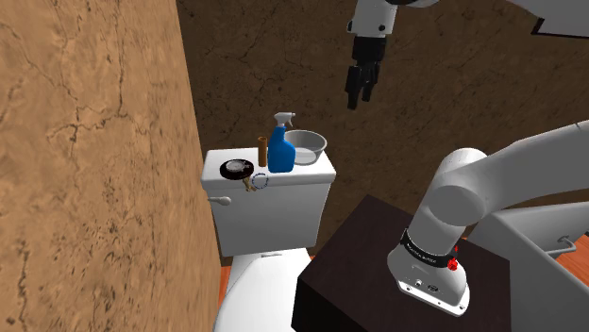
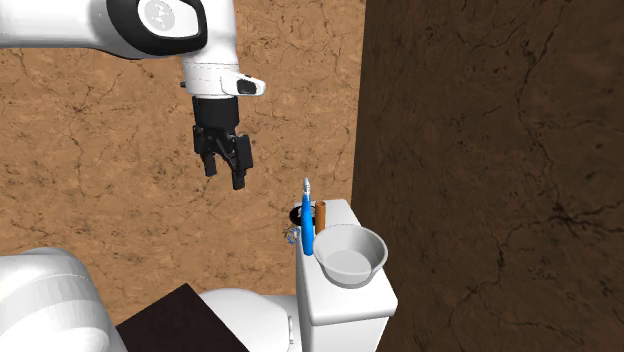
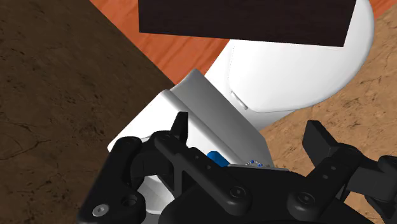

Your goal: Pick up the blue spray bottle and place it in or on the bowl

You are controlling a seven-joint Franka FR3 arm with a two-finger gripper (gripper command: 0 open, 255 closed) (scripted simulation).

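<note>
A tan wall [image 1: 94, 170] and a darker brown wall [image 1: 283, 57] meet behind a white toilet [image 1: 269, 212]. The white arm [image 1: 472, 189] rises from its dark stand [image 1: 368, 264] and reaches high over the tank.

The tank lid [image 1: 316, 173] carries everything the task needs. The grey bowl [image 1: 307, 144] sits upright and empty at the lid's end away from the tan wall, toward the back edge. The blue spray bottle [image 1: 280, 151] stands upright just beside it, near the middle of the lid, with its pale trigger head on top; whether the two touch cannot be made out. A brown cylinder [image 1: 262, 151] stands close against the bottle's other side. A flat black round object [image 1: 235, 170] lies at the lid's end by the tan wall, with a small ring-shaped item [image 1: 258, 182] at the front edge.

The end effector [image 1: 360, 94] hangs in the air well above the lid, off past the bowl's end. Its fingers are spread and nothing is between them, as the second exterior view [image 2: 226, 172] also makes plain.

By this, the task appears barely begun. The bottle is ungrasped and on the lid, so the descent, the grasp, the lift and the placement in the bowl all remain.
</note>
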